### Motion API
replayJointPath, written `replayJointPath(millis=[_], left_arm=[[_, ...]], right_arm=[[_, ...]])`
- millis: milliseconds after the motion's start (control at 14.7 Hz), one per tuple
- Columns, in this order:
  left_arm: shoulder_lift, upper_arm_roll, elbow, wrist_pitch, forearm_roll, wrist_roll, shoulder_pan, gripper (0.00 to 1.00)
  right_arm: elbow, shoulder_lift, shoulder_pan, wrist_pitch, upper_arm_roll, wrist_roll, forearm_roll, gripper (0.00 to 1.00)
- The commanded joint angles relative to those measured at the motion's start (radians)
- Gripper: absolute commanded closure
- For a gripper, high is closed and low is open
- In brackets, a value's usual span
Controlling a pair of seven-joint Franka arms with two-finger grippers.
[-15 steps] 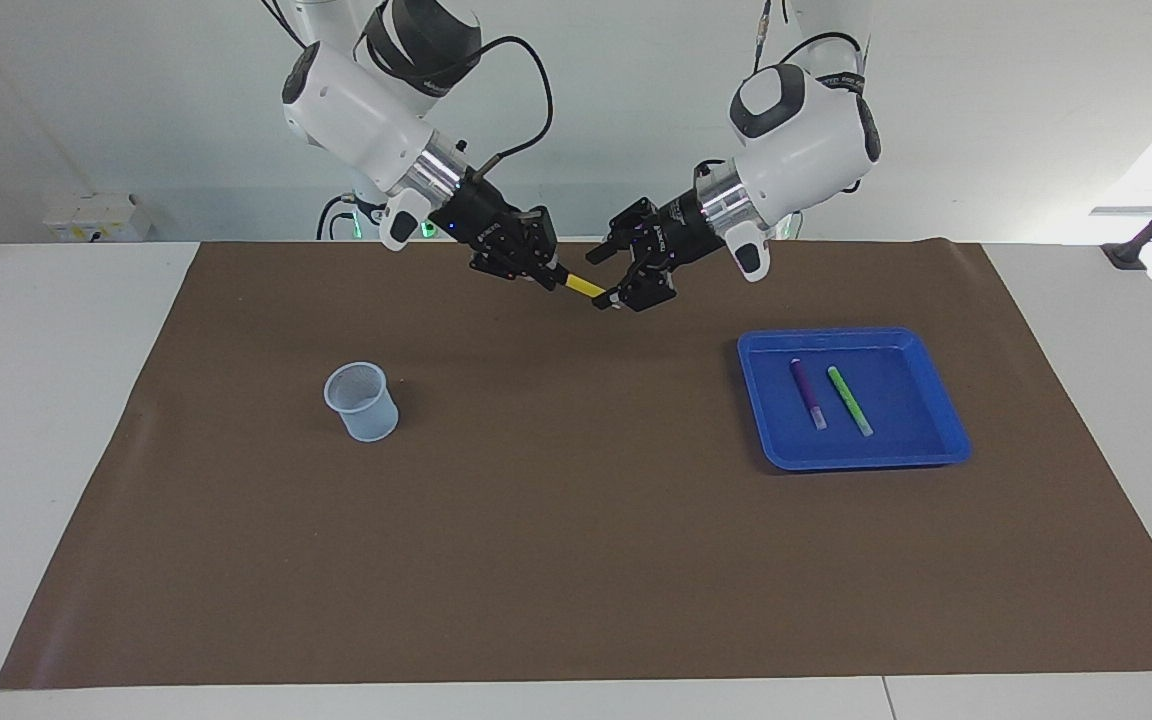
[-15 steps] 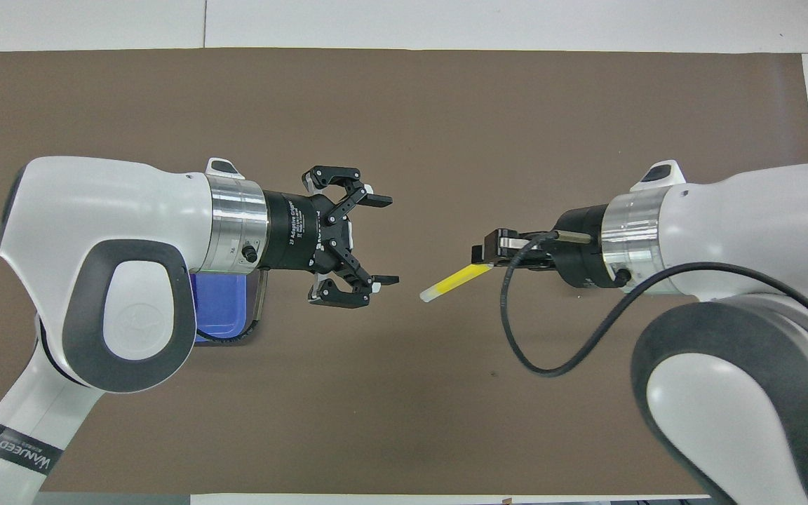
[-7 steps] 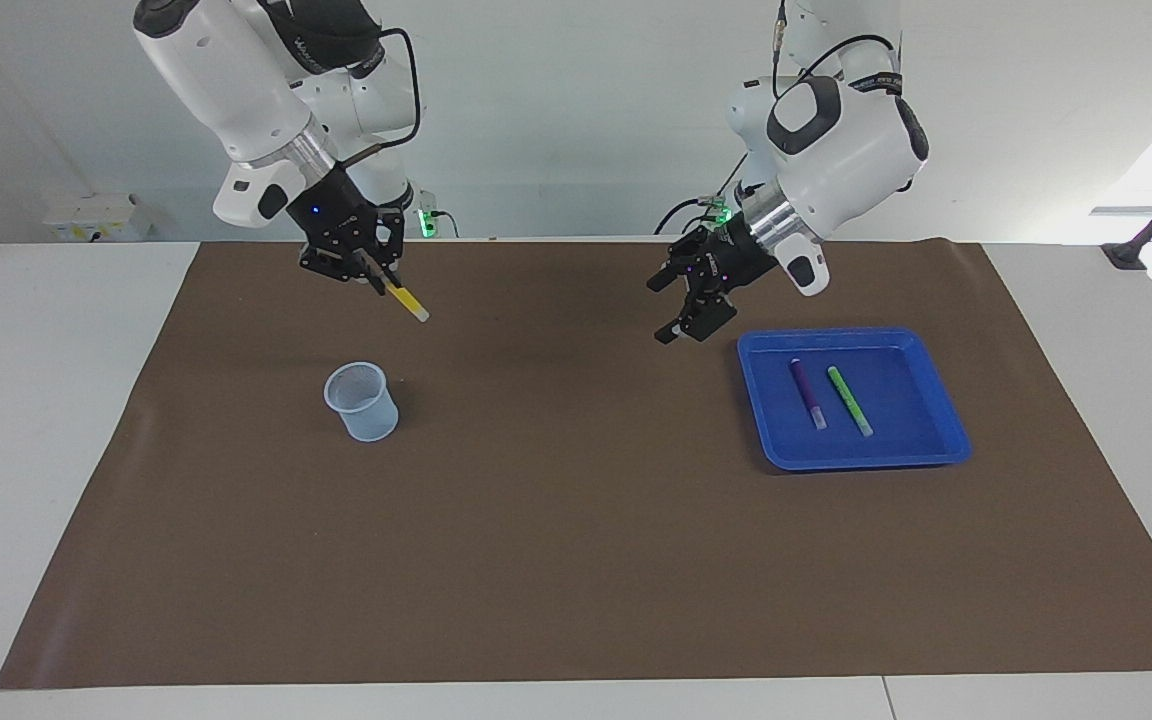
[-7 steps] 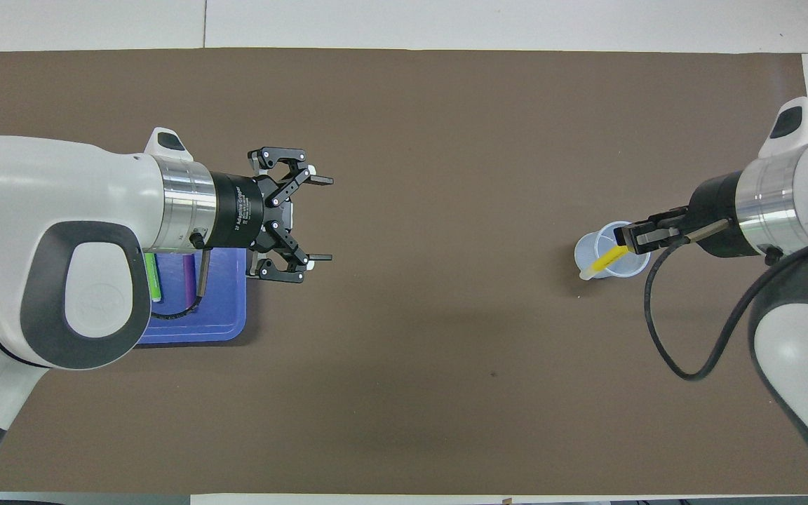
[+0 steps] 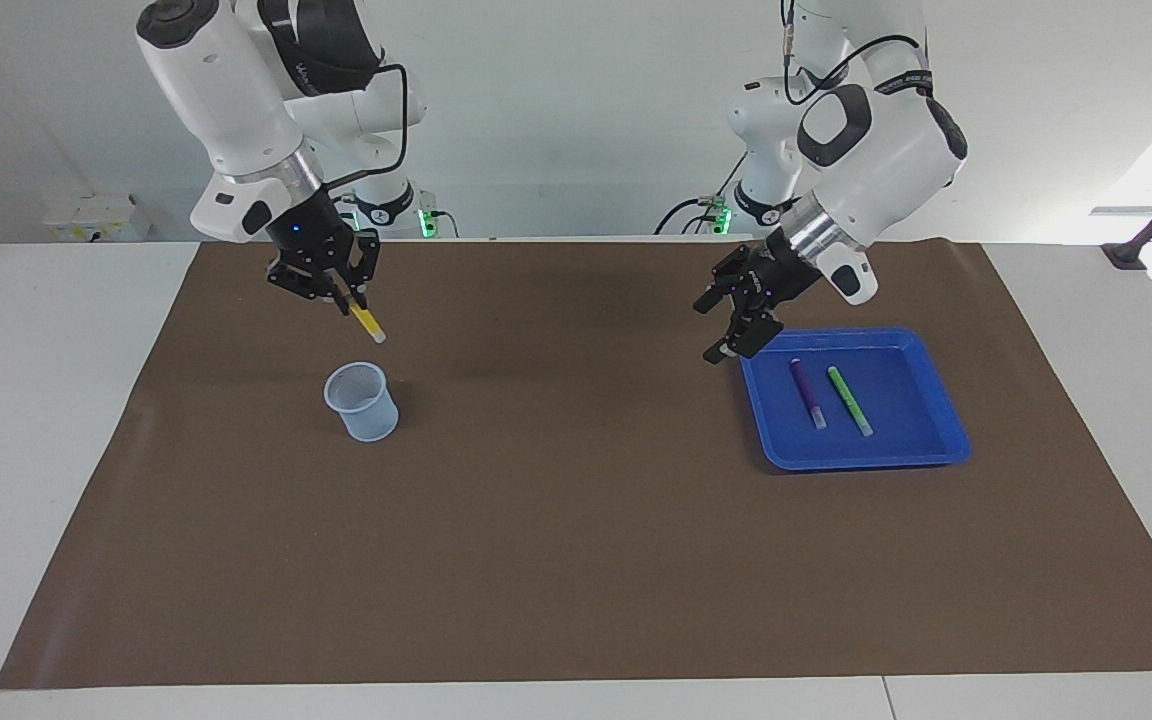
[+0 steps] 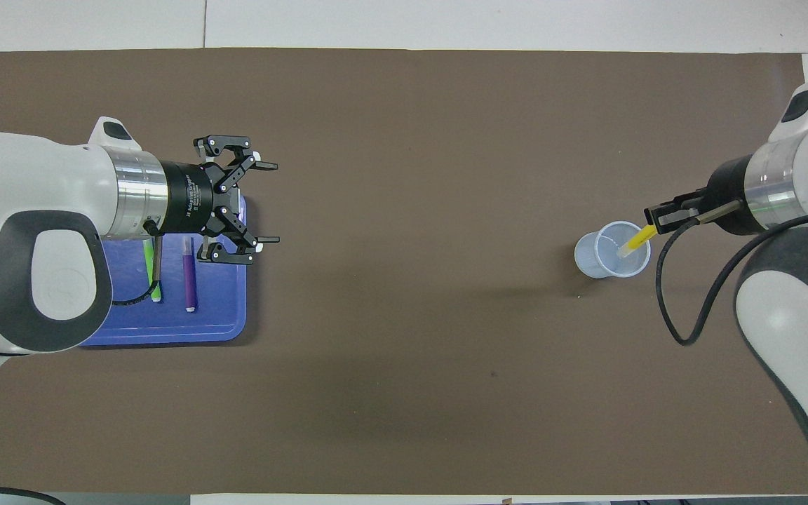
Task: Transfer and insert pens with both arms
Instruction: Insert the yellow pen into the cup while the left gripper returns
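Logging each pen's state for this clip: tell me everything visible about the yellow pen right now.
The yellow pen is a short, slim marker with a yellow barrel and a pale whitish tip, plastic by its look. The right gripper is shut on its upper end and holds it in the air, tilted, with the pale tip pointing down. It hangs over the clear cup; in the facing view the tip is above the rim, not yet inside. Nothing but the gripper touches it.

Not much to read here tbh. The left hand (image 6: 261,203) has small white print on its black body, too tiny to make out. Nothing else carries any legible lettering.
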Motion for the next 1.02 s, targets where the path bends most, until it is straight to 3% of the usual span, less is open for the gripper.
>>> replayJointPath(millis=[0, 68, 341, 545, 749, 886, 954], left_arm=[[-0.031, -0.005, -0.058, 0.071, 0.02, -0.025, 0.022, 0.0], [-0.028, -0.003, -0.059, 0.075, 0.024, -0.002, 0.036, 0.0], [-0.011, -0.005, -0.062, -0.012, 0.107, 0.431, 0.113, 0.0], [0.009, -0.005, -0.062, -0.069, 0.249, 0.697, 0.16, 0.0], [0.047, -0.005, -0.062, -0.071, 0.394, 0.9, 0.2, 0.0], [0.09, -0.003, -0.062, -0.063, 0.484, 1.071, 0.223, 0.0], [0.11, -0.005, -0.061, -0.06, 0.526, 1.18, 0.243, 0.0]], right_arm=[[-0.001, 0.04, -0.047, 0.05, 0.011, -0.033, -0.025, 1.0], [-0.015, 0.054, -0.062, 0.056, 0.011, -0.041, -0.025, 1.0], [-0.098, 0.051, -0.059, 0.133, 0.011, -0.04, -0.024, 1.0], [-0.141, 0.04, -0.059, 0.136, 0.012, -0.041, -0.022, 1.0], [-0.259, 0.003, -0.059, 0.239, 0.012, -0.043, -0.021, 0.98], [-0.29, -0.006, -0.059, 0.259, 0.012, -0.044, -0.021, 0.83], [-0.288, -0.006, -0.062, 0.256, 0.011, -0.052, -0.022, 0.64]])
